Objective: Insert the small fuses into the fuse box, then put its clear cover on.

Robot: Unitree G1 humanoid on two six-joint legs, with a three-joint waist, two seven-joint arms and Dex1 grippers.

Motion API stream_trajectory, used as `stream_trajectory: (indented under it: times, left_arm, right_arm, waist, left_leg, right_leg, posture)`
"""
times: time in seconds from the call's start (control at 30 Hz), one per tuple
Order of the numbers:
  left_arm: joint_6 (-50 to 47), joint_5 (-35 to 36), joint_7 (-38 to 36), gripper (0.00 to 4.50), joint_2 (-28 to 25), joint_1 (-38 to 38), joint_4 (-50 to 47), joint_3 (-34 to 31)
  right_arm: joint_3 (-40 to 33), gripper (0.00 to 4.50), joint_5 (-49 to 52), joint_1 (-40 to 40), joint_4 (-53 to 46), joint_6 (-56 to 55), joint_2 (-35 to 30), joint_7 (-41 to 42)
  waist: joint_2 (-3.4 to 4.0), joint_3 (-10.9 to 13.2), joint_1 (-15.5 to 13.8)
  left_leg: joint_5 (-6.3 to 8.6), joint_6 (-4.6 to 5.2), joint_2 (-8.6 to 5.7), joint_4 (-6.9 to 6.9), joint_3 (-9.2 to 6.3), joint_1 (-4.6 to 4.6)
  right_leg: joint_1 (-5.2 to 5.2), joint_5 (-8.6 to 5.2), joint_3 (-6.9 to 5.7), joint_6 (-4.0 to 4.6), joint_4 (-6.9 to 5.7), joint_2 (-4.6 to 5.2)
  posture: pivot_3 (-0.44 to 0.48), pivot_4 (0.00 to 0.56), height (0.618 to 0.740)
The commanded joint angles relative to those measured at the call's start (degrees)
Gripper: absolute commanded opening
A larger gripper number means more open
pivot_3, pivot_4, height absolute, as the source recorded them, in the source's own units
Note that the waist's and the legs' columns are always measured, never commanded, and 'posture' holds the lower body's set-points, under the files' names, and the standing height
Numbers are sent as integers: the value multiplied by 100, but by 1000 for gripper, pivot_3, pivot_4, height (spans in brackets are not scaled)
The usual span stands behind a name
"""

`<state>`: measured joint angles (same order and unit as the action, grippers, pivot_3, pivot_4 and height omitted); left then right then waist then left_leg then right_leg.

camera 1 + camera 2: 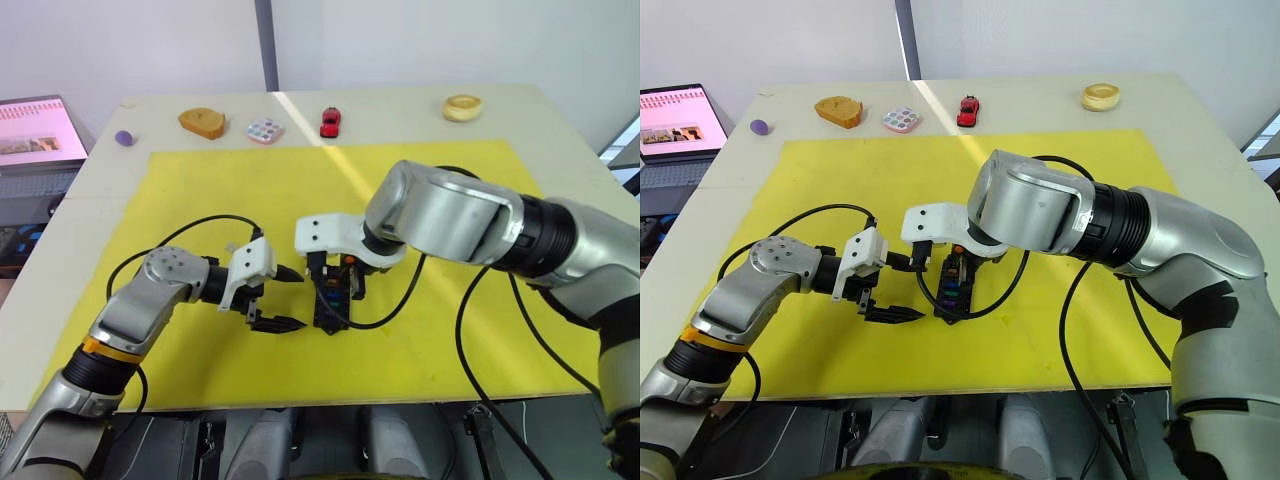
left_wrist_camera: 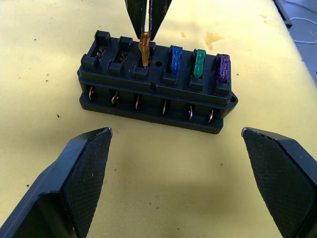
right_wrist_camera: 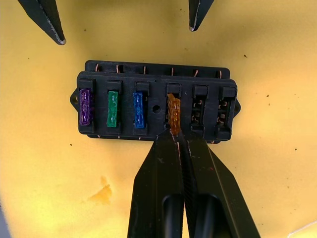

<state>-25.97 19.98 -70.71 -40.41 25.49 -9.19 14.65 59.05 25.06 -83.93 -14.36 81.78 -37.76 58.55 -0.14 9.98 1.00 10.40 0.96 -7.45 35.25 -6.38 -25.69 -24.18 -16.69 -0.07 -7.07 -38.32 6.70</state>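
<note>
a: lower centre of the left eye view: the right gripper (image 3: 174,136) pinches an amber fuse (image 3: 173,115) over the fourth slot of the fuse box (image 2: 153,84), which sits on the yellow mat (image 1: 420,330). the left gripper (image 2: 176,163) waits just beside it, fingers spread wide around nothing.

b: the risk?

a: the fuse looks tilted in the left wrist view. pushed like that, it may jam or bend a blade, or the unheld box could slide.

b: the count?

a: three fuses seated: purple (image 3: 85,106), green (image 3: 113,108), blue (image 3: 138,109). one amber in hand, two slots open. far edge, upper frame: a purple blob (image 1: 124,138), a bread-like piece (image 1: 202,123), a pastel tile (image 1: 265,130), a red toy car (image 1: 330,121) and a tan ring (image 1: 462,107), one each.
</note>
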Motion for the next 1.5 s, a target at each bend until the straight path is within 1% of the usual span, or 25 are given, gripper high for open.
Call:
stream_trajectory:
  times: [0.03, 0.13, 0.17, 0.2, 0.33, 0.43, 0.57, 0.63, 0.73, 0.77, 0.87, 0.9, 0.97, 1.03, 1.07, 1.1, 1.13, 1.17, 1.2, 1.37, 1.5]
  left_arm:
    - [27, 47, 25, 4404, 2, 66, -112, -140]
    - [32, 43, 25, 4500, 1, 77, -103, -142]
    - [31, 41, 25, 4500, 1, 82, -100, -141]
    - [27, 42, 30, 4500, 1, 83, -99, -145]
    - [20, 46, 40, 4500, -17, 57, -117, -153]
    - [7, 60, 50, 4500, -21, 48, -126, -159]
    - [16, 60, 45, 4500, -26, 74, -97, -169]
    - [-19, 97, 55, 4500, -39, 99, -63, -234]
    - [-67, 143, 70, 4500, -54, 112, -43, -312]
    - [-83, 165, 79, 4500, -52, 119, -30, -346]
    - [-105, 182, 76, 4500, -40, 138, 6, -387]
    - [-109, 177, 76, 4500, -27, 138, 12, -387]
    - [-153, 201, 45, 4500, 10, 157, 16, -360]
    - [-151, 198, 6, 4500, 30, 180, 36, -315]
    - [-113, 157, 11, 4500, 59, 204, 70, -274]
    - [-83, 123, 17, 4500, 84, 223, 97, -241]
    - [-77, 105, 19, 4500, 104, 240, 110, -217]
    - [-73, 94, 11, 4500, 116, 254, 123, -201]
    - [-76, 91, 1, 4500, 121, 261, 129, -197]
    - [-71, 58, -59, 4500, 116, 295, 173, -194]
    - [-95, 47, -87, 4500, 104, 300, 156, -189]
  right_arm:
    - [-173, 0, -83, -52, -59, -38, -49, -3]
    - [-160, 963, -122, -40, -59, -76, -48, -8]
    - [-176, 1347, -119, -42, -51, -67, -43, -3]
    - [-186, 1878, -135, -50, -53, -82, -48, -4]
    - [-253, 1878, -129, -67, -41, -64, -65, 21]
    - [-465, 1878, -87, -57, -88, -131, -141, 70]
    - [-1397, 1878, -5, 295, -299, -416, -307, -32]
    - [-2412, 1878, -141, 956, -520, -1106, -321, -502]
    - [-3436, 1878, -247, 1831, -704, -1988, -199, -931]
    - [-3604, 1878, -346, 2126, -730, -2268, -225, -1046]
    - [-4173, 1878, 169, 2886, -676, -2368, -297, -602]
    - [-4591, 1878, 405, 3072, -565, -2230, -75, -726]
    - [-4716, 1878, 225, 3662, -687, -2793, -209, -699]
    - [-4786, 1878, 291, 4125, -852, -2971, -270, -605]
    - [-4870, 1878, 374, 4333, -876, -2939, -181, -670]
    - [-4941, 1326, 453, 4508, -895, -2911, -100, -721]
    - [-4956, 1046, 466, 4675, -951, -2975, -78, -734]
    - [-4946, 608, 485, 4835, -1046, -3073, -70, -694]
    - [-4930, 79, 492, 4926, -1114, -3152, -78, -653]
    - [-4902, 31, 453, 5080, -1031, -3344, 62, -789]
    - [-4776, 31, 402, 5077, -942, -3263, 118, -882]
  waist:
    - [0, 0, 0]
    - [0, 0, -1]
    - [0, 0, -1]
    - [0, 0, -1]
    - [0, 0, -1]
    - [0, 0, -3]
    - [-3, -2, -14]
    - [-12, -7, -26]
    - [-14, -8, -31]
    - [-13, -8, -33]
    - [-13, -8, -35]
    - [-14, -8, -30]
    - [-14, -8, -28]
    - [-14, -8, -38]
    - [-14, -8, -32]
    - [-14, -8, -28]
    - [-14, -8, -26]
    - [-14, -8, -25]
    - [-14, -8, -25]
    - [-14, -8, -20]
    - [-14, -8, -41]
  left_leg:
    - [0, 0, 0, 0, 0, 0]
    - [0, 0, 0, 0, 0, 0]
    - [0, 0, 0, 0, 0, 0]
    - [0, 0, 0, 1, 0, 0]
    - [0, 0, 0, 0, 0, 0]
    - [0, 0, 0, 1, 0, 0]
    - [0, 0, -1, 1, 0, 0]
    - [0, 0, -1, 1, -1, 1]
    - [0, 0, -1, 5, -1, 5]
    - [0, 0, -1, 4, -4, 14]
    - [0, 1, -1, 2, -5, 28]
    - [1, 3, -1, 4, -5, 30]
    - [1, 3, 0, 2, -5, 31]
    - [1, 2, 1, 3, -8, 31]
    - [1, 3, -1, 5, -8, 31]
    - [1, 3, -1, 5, -7, 31]
    - [1, 3, 0, 5, -7, 32]
    - [1, 3, 0, 4, -8, 32]
    - [1, 3, 0, 4, -8, 32]
    - [1, 3, 1, 3, -9, 33]
    - [1, 3, 0, 6, -9, 32]
  right_leg:
    - [0, 0, 0, 0, 0, 0]
    - [0, 0, 0, 0, 0, 0]
    - [0, 0, 0, 0, 0, 0]
    - [0, 0, 0, 0, 0, 0]
    - [0, 0, 0, 0, -1, 0]
    - [0, 0, 0, 0, -1, 0]
    - [2, 0, 0, 0, 0, 0]
    - [6, 0, -1, 0, 0, 0]
    - [40, 0, -3, -1, 2, 1]
    - [49, 0, -5, -1, 4, 0]
    - [65, 0, -7, -1, 10, 1]
    - [69, 0, -7, -1, 12, 1]
    - [70, 0, -7, -1, 12, 0]
    - [72, 0, -9, 0, 13, 0]
    - [73, 0, -9, -1, 14, 2]
    - [74, 0, -9, -1, 14, 2]
    - [74, 0, -8, 0, 14, 2]
    - [73, 0, -9, 0, 13, 2]
    - [73, 0, -9, 0, 13, 2]
    - [73, 0, -9, 0, 14, 1]
    - [76, 0, -9, 0, 16, 2]
  posture:
    - [0, 150, 740]
    - [0, 150, 740]
    - [0, 150, 740]
    - [0, 150, 740]
    - [0, 150, 740]
    - [0, 150, 740]
    - [0, 150, 740]
    - [0, 150, 740]
    - [0, 150, 740]
    - [0, 150, 740]
    - [0, 150, 740]
    - [0, 150, 740]
    - [0, 150, 740]
    - [0, 150, 740]
    - [0, 150, 740]
    - [0, 150, 740]
    - [0, 150, 740]
    - [0, 150, 740]
    - [0, 150, 740]
    - [0, 150, 740]
    - [0, 150, 740]
